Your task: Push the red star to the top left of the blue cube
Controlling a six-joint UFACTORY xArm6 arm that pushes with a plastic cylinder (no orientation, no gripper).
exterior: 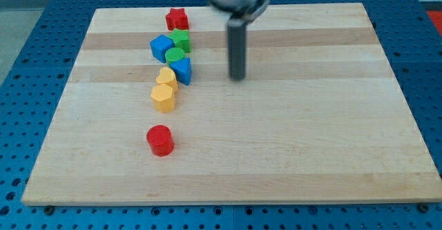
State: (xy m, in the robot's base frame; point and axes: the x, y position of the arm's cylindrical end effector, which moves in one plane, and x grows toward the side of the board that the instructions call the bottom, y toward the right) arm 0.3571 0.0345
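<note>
Lying nearest, toward seven o'clock on the wooden board (276,161): red cylinder (159,140). Sitting beyond it, touching: yellow hexagonal block (164,98), then yellow block (166,77). Clustering further up: blue triangular block (182,70), green cylinder (174,56), blue cube (161,48), green block (181,39). Resting farthest, at one o'clock of the cube: red star (177,18). Standing at three o'clock of the cluster, well apart: my tip (237,77). Carrying no jaws, only a rod.

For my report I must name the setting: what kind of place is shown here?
Probably a robotics lab test bench: a wooden board lies on a blue perforated table, small coloured blocks such as the red star sit on it, and my tip stands over it.
</note>
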